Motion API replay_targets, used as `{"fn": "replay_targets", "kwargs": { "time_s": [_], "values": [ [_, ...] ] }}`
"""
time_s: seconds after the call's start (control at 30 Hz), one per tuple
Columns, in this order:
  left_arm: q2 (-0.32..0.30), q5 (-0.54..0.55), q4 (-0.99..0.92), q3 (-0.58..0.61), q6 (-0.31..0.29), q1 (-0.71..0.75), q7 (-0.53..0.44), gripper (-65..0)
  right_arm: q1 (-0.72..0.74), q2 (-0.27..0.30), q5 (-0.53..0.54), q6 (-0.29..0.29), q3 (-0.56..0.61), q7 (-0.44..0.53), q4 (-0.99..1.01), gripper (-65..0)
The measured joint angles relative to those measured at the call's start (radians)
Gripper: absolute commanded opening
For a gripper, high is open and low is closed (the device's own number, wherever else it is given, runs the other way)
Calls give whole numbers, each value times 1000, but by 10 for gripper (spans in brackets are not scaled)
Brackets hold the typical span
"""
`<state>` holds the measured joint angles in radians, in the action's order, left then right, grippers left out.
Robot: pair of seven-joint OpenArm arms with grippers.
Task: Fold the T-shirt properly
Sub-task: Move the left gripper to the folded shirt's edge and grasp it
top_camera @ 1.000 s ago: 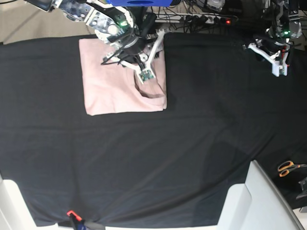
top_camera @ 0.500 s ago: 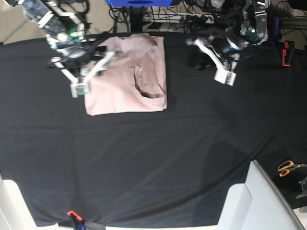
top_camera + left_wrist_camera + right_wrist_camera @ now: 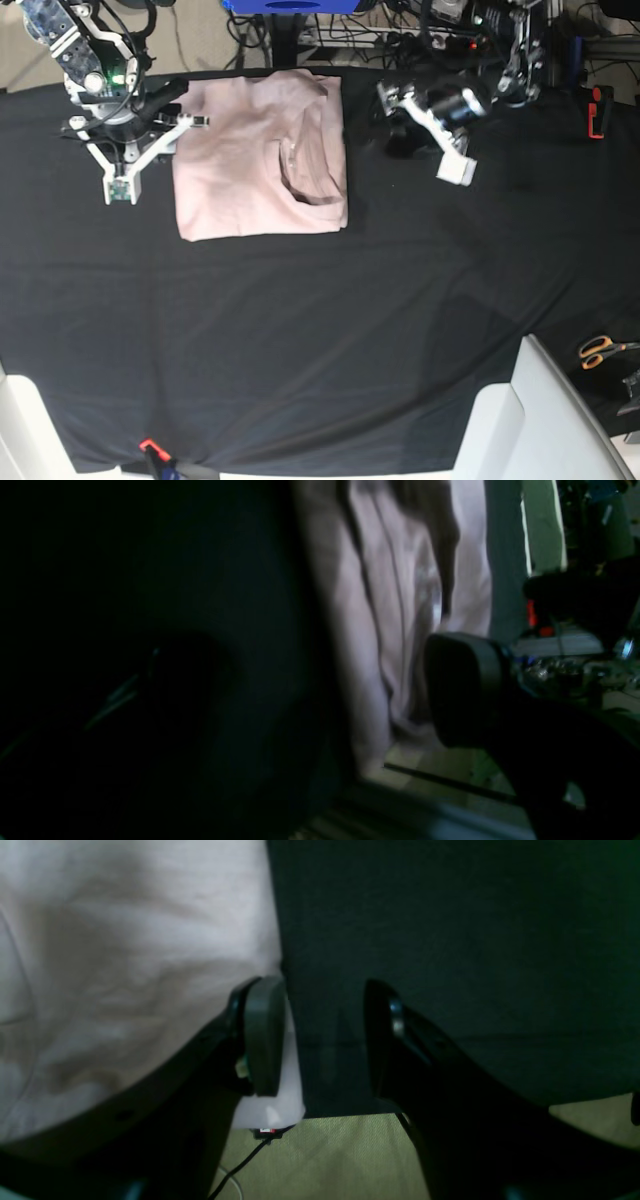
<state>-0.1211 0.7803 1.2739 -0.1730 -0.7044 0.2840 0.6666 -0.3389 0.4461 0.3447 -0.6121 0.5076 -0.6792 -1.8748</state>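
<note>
From my left wrist camera, the T-shirt lies ahead of the left gripper, whose jaws look spread and empty. On the right wrist camera, the right gripper stands part open, holding nothing, one pad at the shirt's edge. Overhead, the folded shirt lies between both grippers on the black cloth.

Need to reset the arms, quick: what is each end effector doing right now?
Left end effector: wide open, holding nothing, beside the T-shirt.
Right end effector: open, holding nothing, beside the T-shirt.
</note>
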Motion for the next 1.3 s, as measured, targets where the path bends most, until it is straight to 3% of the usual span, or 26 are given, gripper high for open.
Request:
{"fn": "replay_targets", "kwargs": {
  "time_s": [0.23, 0.53, 0.6, 0.73, 0.8, 0.9, 1.0, 1.13, 1.3],
  "values": [
    [36, 13, -100, 141, -3, -82, -24, 0, 0, 0, 0, 0, 0, 0, 0, -399],
    [75, 0, -224, 173, -38, -148, -107, -2, 0, 0, 0, 0, 0, 0, 0, -399],
    [92, -72, -225, 172, -38, -160, -114, -59, -2, -3, 0, 0, -4, 0, 0, -399],
    [126, -158, -255, 167, -26, -180, -133, -278, -2, -3, 0, -1, -6, 0, 0, -399],
    [142, -226, -254, 172, -26, -179, -122, -418, -2, -6, 0, 2, -6, 0, 0, -399],
    [141, -230, -247, 172, -22, -183, -101, -650, -2, -3, 0, -1, -6, -1, 2, -399],
    [133, -231, -223, 174, -12, -179, -87, -650, -2, -7, 0, 0, -6, 2, 2, -399],
    [106, -234, -128, 175, 1, -164, 59, -650, -2, -5, 0, -1, -10, 3, 41, -399],
    [39, -264, 43, 180, 16, -183, 237, -650, -14, -5, -4, 1, -12, 97, 68, -399]
  ]
}}
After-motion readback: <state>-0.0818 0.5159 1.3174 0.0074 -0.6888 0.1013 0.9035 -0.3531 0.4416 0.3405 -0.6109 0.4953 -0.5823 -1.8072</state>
